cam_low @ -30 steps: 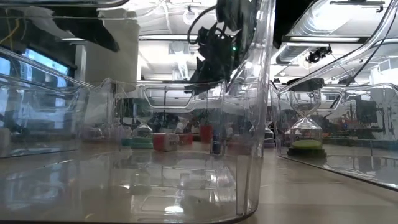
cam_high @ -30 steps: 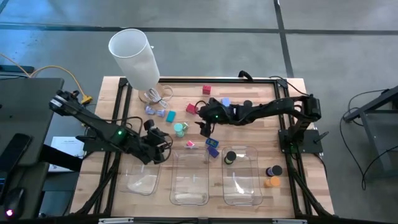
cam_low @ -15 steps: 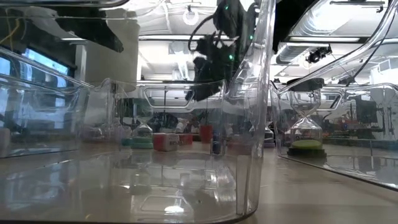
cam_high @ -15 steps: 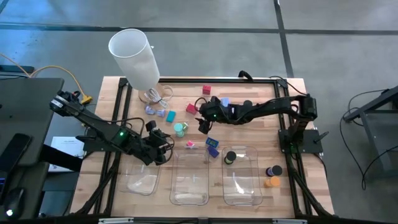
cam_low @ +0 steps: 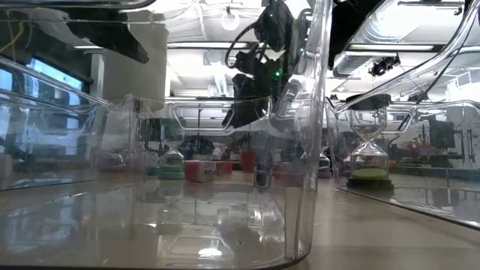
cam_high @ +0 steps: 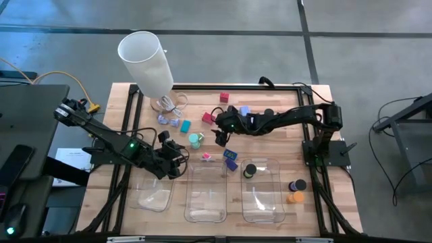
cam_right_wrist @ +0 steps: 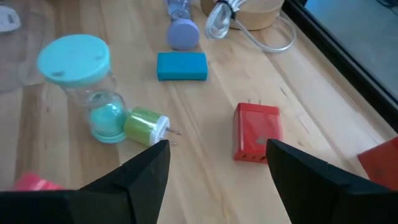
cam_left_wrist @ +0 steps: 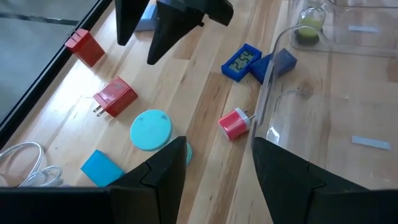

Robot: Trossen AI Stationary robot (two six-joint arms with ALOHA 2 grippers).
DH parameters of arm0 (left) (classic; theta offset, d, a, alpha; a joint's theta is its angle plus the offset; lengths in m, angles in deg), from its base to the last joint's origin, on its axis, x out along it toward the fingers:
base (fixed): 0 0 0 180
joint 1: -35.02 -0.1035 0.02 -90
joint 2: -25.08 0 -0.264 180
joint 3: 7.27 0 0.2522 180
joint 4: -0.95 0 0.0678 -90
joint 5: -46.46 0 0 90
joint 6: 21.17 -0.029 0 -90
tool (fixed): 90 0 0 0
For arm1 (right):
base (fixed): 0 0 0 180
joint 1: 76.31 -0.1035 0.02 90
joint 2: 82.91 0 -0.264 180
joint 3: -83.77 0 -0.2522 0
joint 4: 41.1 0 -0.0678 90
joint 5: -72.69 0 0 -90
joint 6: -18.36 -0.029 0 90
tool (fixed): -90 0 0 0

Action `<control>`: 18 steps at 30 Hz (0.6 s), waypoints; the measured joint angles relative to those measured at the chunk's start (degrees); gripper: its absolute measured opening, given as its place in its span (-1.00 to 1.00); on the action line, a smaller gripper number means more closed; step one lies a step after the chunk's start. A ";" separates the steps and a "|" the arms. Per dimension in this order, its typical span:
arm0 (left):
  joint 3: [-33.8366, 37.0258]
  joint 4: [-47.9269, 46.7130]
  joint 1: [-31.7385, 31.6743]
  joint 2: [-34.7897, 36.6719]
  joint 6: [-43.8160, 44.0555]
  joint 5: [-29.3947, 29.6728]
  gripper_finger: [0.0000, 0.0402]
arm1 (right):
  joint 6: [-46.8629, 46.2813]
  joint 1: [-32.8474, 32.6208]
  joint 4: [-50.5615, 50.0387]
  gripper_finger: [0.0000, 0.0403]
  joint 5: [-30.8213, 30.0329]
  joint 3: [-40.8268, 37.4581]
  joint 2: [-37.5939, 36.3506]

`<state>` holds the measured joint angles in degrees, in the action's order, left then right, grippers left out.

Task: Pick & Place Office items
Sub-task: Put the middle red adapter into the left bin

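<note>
Scene: wooden counter (cam_high: 277,108) seen from above, two dark arms, office items scattered mid-counter, three clear trays along the near edge.
Left end effector (cam_high: 177,159): high over the counter nr the left tray's (cam_high: 154,192) far right corner; fingers (cam_left_wrist: 163,174) spread, nothing betw. them.
Right end effector (cam_high: 221,137): hangs over the counter's middle, fingers (cam_right_wrist: 144,169) spread, empty; red plug block (cam_right_wrist: 258,132) lies on the wood just ahead of it.
Teal-capped sand timer (cam_right_wrist: 82,84): upright, mid-counter, w/ a green-ended plug (cam_right_wrist: 145,126) touching its base.
Teal block (cam_right_wrist: 181,66): flat on the wood, toward the far edge from the timer.
Blue pieces (cam_left_wrist: 242,61): two, touching, just beside the far edge of the middle tray (cam_high: 206,192).
Red-pink plug (cam_left_wrist: 234,123): on the wood beside the middle tray's wall.
Red cube (cam_high: 224,98): nr the far edge, apart from the rest.
Right tray (cam_high: 261,192): holds a black-and-green timer (cam_high: 249,171) in its far left corner.
Black cap (cam_high: 294,185), orange cap (cam_high: 295,197): side by side nr the right edge.
Tall white cylinder (cam_high: 146,62): far left corner, white cable (cam_high: 169,102) coiled at its foot.
</note>
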<state>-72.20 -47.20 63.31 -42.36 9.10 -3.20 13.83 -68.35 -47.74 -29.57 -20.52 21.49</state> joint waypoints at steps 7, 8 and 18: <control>0.00 -0.04 0.00 0.02 -0.01 0.00 -0.12 | 0.02 0.07 -0.22 0.44 0.68 0.00 0.00; 0.00 -0.04 0.00 0.01 0.00 0.00 -0.12 | 0.10 0.14 -0.40 0.50 0.70 0.00 0.00; 0.02 -0.35 0.00 0.02 0.10 0.00 -0.12 | -0.56 0.07 -1.39 0.97 0.74 0.00 0.00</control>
<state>-72.18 -47.55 63.31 -42.34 9.20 -3.20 13.27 -68.27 -49.13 -28.83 -20.52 21.49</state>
